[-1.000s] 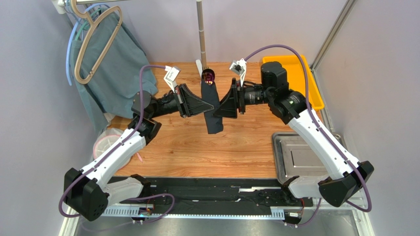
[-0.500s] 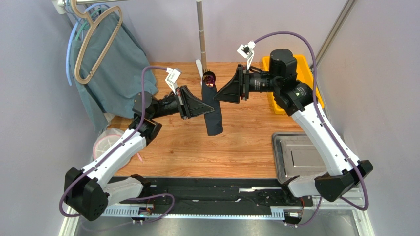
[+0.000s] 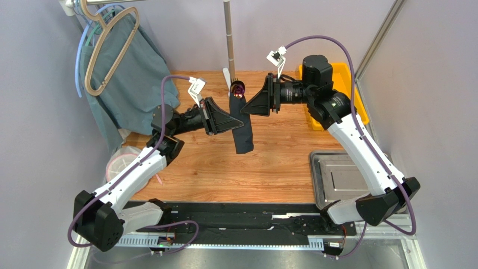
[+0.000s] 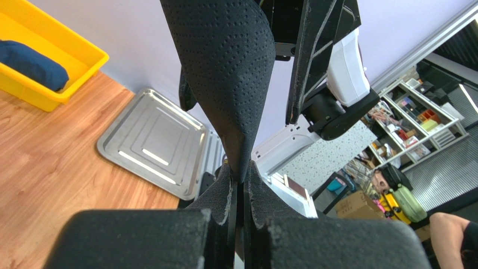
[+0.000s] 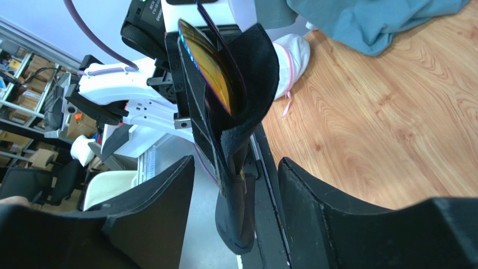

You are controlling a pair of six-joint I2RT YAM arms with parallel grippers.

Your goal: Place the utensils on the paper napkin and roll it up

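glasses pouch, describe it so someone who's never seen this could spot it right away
Look above the far middle of the wooden table. The glasses pouch is the matte black sleeve pinched upright in the left gripper, off the tabletop. Unlike the broad teal cloth at the left, it is slim and black, with shiny sunglasses poking out on top.

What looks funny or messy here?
The glasses pouch hangs in mid-air, pinched in the left jaws, not on the table. Its top flares loose, with shiny sunglasses poking out.
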